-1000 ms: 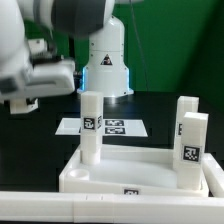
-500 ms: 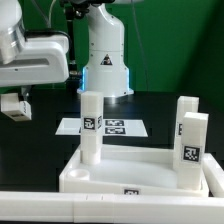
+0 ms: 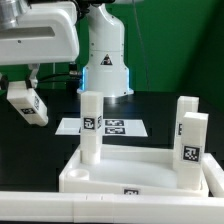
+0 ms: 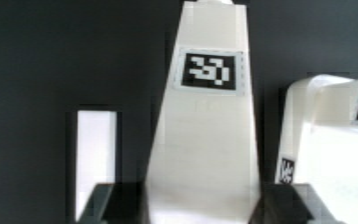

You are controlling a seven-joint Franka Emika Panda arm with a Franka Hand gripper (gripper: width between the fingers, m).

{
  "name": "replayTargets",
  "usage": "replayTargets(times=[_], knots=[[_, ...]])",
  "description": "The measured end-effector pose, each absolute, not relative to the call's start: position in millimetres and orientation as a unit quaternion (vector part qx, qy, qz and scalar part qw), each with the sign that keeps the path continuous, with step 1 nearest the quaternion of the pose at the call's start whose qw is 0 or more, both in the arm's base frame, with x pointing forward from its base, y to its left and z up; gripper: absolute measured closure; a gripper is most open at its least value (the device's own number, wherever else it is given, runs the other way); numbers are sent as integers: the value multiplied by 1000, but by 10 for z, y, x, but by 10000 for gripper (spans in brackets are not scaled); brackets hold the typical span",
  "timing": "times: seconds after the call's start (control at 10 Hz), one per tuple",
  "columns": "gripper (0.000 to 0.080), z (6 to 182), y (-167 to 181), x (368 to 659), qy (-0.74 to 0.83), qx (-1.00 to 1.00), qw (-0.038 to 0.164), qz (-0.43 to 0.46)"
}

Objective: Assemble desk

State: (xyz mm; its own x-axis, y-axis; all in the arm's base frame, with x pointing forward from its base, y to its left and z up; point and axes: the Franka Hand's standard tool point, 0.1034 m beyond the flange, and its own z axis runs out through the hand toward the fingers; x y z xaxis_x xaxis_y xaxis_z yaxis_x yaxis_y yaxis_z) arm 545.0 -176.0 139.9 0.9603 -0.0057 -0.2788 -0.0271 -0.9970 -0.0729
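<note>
Gripper point(image 4: 190, 205) is clamping 1 white leg point(image 4: 208, 110), hanging above table beside tabletop point(image 3: 140, 168) bearing 3 upright legs.

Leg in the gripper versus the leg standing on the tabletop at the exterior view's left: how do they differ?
The held leg hangs tilted in the air, off to the side; the standing leg is upright on the tabletop panel. The held leg is clamped between the fingers; the standing leg is free of them. Both are white blocks with a black-and-white marker.

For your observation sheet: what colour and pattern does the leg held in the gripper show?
White leg with a black-and-white square marker; clearest in the wrist view.
</note>
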Motion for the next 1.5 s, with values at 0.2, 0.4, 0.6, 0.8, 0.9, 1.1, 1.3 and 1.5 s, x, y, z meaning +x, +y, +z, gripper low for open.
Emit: replayTargets(times=[0.2,0.4,0.6,0.8,0.9,1.1,1.3,1.5], knots=[[515,1399,-1834,5472,10,-997,19,71],[515,1535,-1739,5687,18,-1000,12,-7],[515,1634,-1691,5894,-7,-997,-13,-79],[515,1583,-1776,5819,1,-993,-28,-117],[515,1603,-1840,5847,-5,-989,-45,-144],[515,1601,-1720,5867,14,-988,-39,-148],[515,1676,-1437,6055,14,-987,-32,-160],[515,1682,-1237,6161,3,-986,-31,-166]])
